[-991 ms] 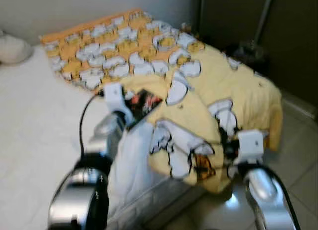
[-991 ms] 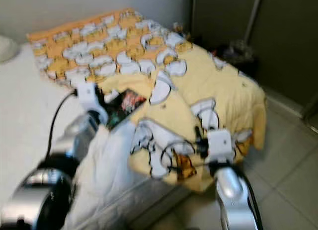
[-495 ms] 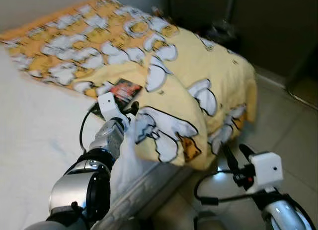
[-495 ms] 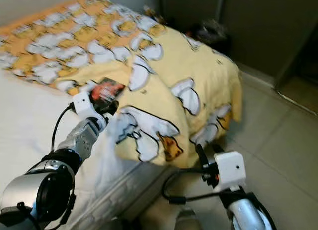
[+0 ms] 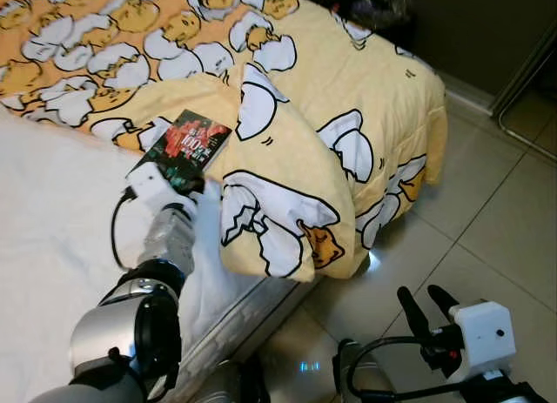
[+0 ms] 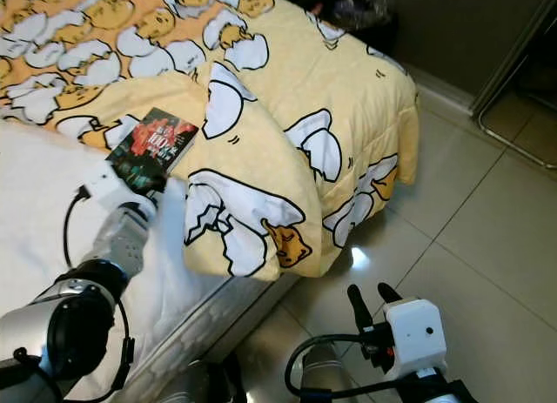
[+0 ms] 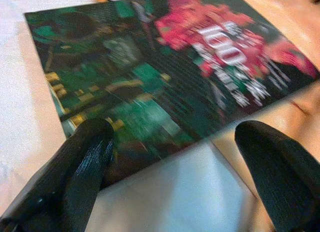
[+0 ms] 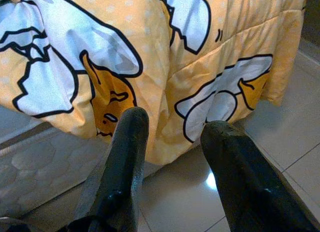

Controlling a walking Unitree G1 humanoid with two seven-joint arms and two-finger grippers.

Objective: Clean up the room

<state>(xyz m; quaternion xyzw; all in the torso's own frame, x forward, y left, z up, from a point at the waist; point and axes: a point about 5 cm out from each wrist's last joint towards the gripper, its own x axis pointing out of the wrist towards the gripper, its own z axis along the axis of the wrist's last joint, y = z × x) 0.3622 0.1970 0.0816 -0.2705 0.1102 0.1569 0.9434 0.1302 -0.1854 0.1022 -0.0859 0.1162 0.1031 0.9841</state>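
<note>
Yellow quilt with egg-cartoon print (image 5: 331, 116) has slipped from the right gripper (image 5: 422, 309), which has dropped away – fingers parted, empty – over the glossy tiled floor (image 5: 496, 229). The left gripper (image 7: 170, 152), spread wide, now reaches the dark green-and-red paperback book (image 5: 184, 148) lying on the white bedsheet (image 5: 52, 203) – probably the next pickup.

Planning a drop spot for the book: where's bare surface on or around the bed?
Free: the white sheet on the robot's left of the book, and the tiled floor right of the bed. Crowded: the bunched yellow duvet covers the rest of the bed. The left claw is open at the book's near edge; the right claw is open over the floor.
</note>
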